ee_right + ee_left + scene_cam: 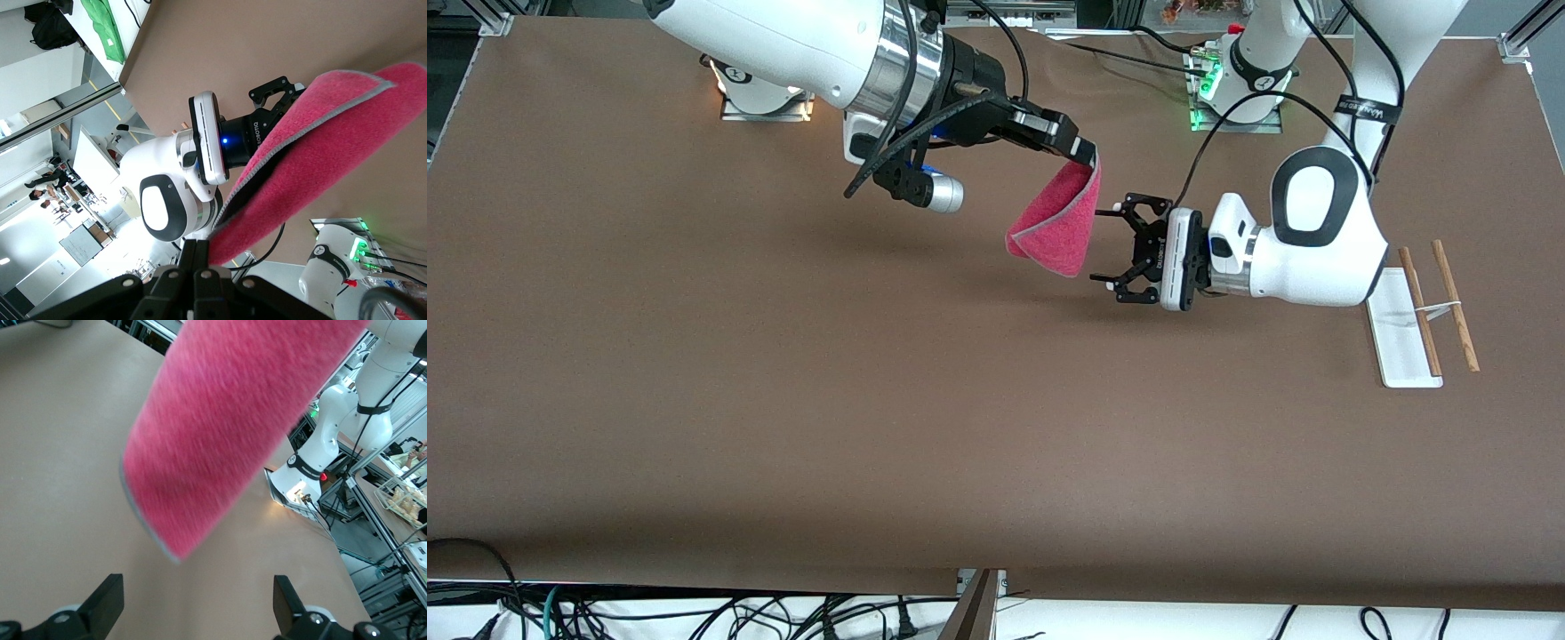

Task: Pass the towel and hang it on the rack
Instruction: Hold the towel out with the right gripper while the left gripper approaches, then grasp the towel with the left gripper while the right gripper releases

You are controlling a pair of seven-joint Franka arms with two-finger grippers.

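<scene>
- The towel (1056, 227) hangs in the air over the middle of the table, pinched by one corner in the right gripper (1086, 156), whose fingers are clamped tight on the cloth; it droops folded, pink side out, with a dark inner face and pale edge showing in the right wrist view (313, 173).
- Your left gripper (1112, 250) is level with the towel and just beside its hanging edge, jaws spread wide, one finger (107, 603) on each side of the gap, and nothing between them yet; in the left wrist view the cloth (227, 427) fills the space ahead of the jaws.
- You are at the hand-over: I judge the pass is set up but not made, since only the right arm holds the towel.
- Next, you need to ease the left gripper forward until the cloth's free edge sits between the fingers, close, and only then let the right one release.
- Watch the soft fold: it may slide off one finger rather than enter the gap.
- The rack (1402, 338) stands untouched at the left arm's end of the table, its two rods (1456, 305) bare.
</scene>
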